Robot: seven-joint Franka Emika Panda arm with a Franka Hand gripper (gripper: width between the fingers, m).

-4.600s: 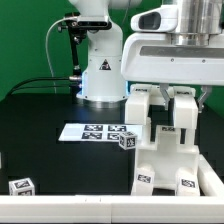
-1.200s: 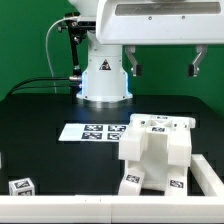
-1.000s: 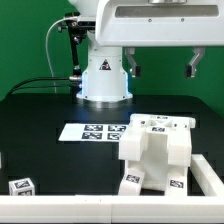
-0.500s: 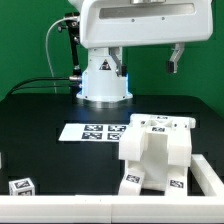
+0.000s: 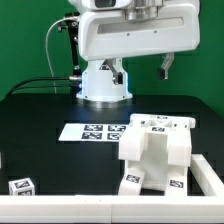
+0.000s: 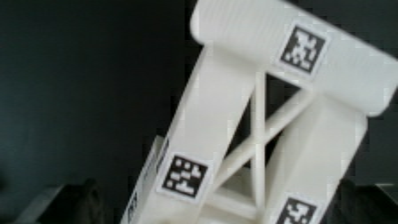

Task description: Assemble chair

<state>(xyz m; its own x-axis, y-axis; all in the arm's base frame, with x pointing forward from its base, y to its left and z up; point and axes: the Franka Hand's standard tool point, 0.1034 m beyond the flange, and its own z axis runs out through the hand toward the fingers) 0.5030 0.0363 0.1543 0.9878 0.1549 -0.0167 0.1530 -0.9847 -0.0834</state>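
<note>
Chair [image 5: 158, 150] sits on the counter [image 5: 40, 130] below my hand [image 5: 143, 68], which hangs wide open and empty, lifted clear so I don't knock it. The blurred wrist view suggests its cross-brace [image 6: 258, 125] faces up.

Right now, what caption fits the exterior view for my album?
Open gripper hangs above the white chair on the black table, near the marker board.

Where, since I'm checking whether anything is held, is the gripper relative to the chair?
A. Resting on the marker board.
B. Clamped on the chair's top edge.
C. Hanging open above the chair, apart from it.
C: the gripper hangs open high above the chair, touching nothing, and the chair stands by itself on the table.
</note>
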